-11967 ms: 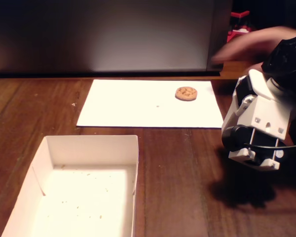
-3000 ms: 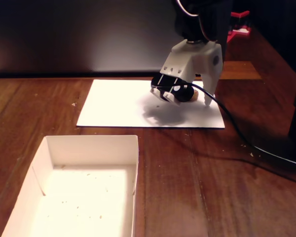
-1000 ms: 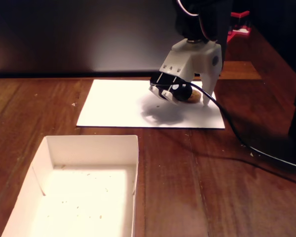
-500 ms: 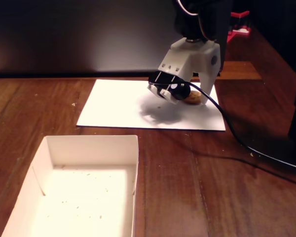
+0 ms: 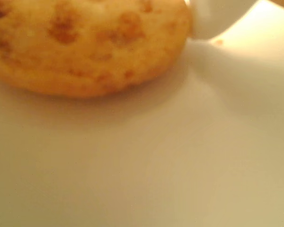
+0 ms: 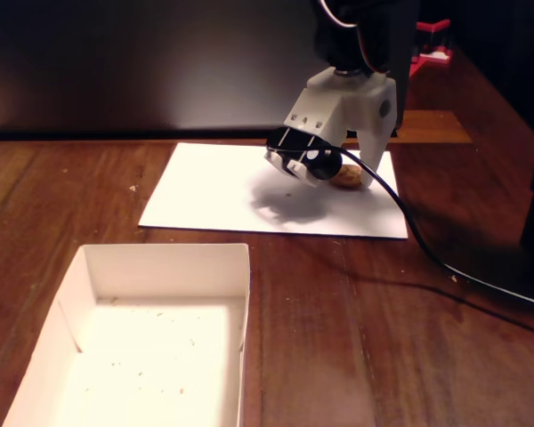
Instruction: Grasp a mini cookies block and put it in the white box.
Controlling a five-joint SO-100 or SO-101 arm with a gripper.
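The mini cookies block (image 6: 346,180) is a small golden-brown cookie lying on a white paper sheet (image 6: 218,191) at the back of the table. My gripper (image 6: 354,173) stands over it, shut on the cookie. In the wrist view the cookie (image 5: 85,42) fills the upper left, and one white fingertip (image 5: 213,19) presses against its right edge. The other finger is hidden. The white box (image 6: 165,259) sits at the front left with crumbs on its floor, well apart from the gripper.
A black cable (image 6: 427,258) trails from the gripper across the brown wooden table (image 6: 356,338) to the right. A dark panel (image 6: 160,62) closes off the back. A red object (image 6: 432,44) stands at the far right rear.
The gripper's fingers have closed in on the cookie. The paper sheet has slid and turned slightly toward the front right.
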